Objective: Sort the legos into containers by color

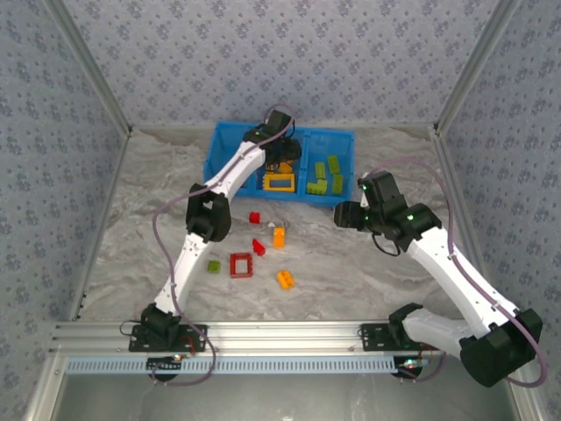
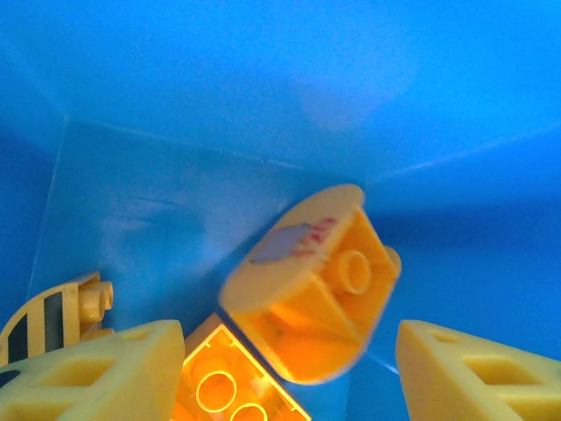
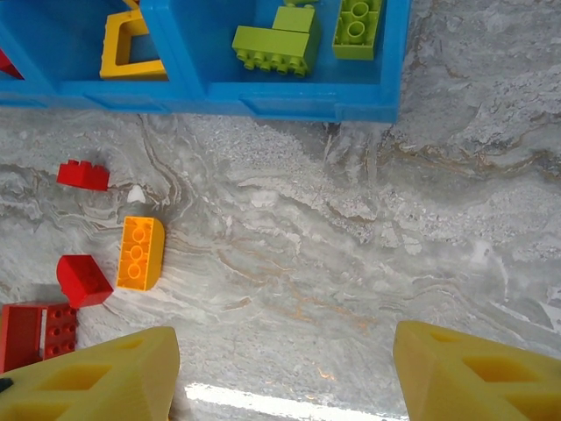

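Both jaws stand spread. The left jaws hang inside the blue bin's (image 3: 263,96) middle compartment, a yellow brick (image 2: 307,289) loose between them. The right jaws hover empty over the worktop (image 3: 351,263). An orange brick (image 3: 140,253) lies to their left, its long axis toward the bin.

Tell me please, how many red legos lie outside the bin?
3: small brick nearest the bin, sloped piece below it, open frame beside a green brick; the left arm may hide more.

The left arm (image 1: 188,254) stretches far forward, bent slightly at the elbow, wrist tipped down, and the left gripper (image 2: 289,355) points downward with its fingers (image 2: 96,377) spread apart. The right arm (image 1: 456,272) folds back sharply at the elbow, and the right gripper (image 3: 285,364) faces down, fingers (image 3: 473,373) likewise parted.
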